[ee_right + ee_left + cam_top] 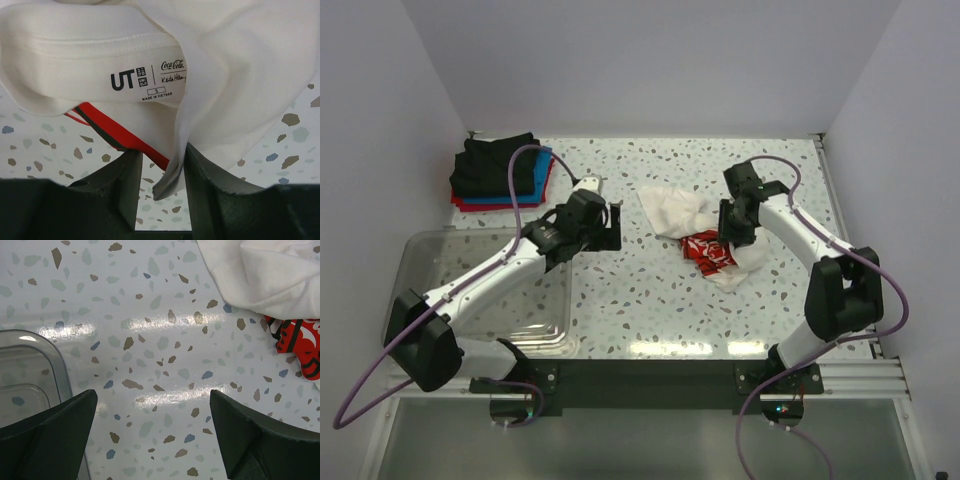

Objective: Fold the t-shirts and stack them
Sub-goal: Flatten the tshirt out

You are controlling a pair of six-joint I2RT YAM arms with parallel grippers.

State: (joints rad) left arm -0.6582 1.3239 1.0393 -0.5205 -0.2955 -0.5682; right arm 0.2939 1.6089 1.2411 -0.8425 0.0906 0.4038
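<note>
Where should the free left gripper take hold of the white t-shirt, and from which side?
Probably the loose corner of the white t-shirt nearest the open left gripper, coming from the shirt's left, low over the table. That edge lies free, and the right gripper is partly open around cloth by the collar label, so a hold well apart should help spread it.

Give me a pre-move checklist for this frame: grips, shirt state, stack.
1. Right gripper partly open around the crumpled white cloth t-shirt with red graphic: ok, a fold between its fingers near the collar label.
2. Left gripper open, holding nothing: ok, above the speckled table.
3. T-shirt flat: not ok, bunched.
4. Folded stack of black, blue and red shirts neat: ok.
5. Layers between the fingers: cannot tell.
</note>
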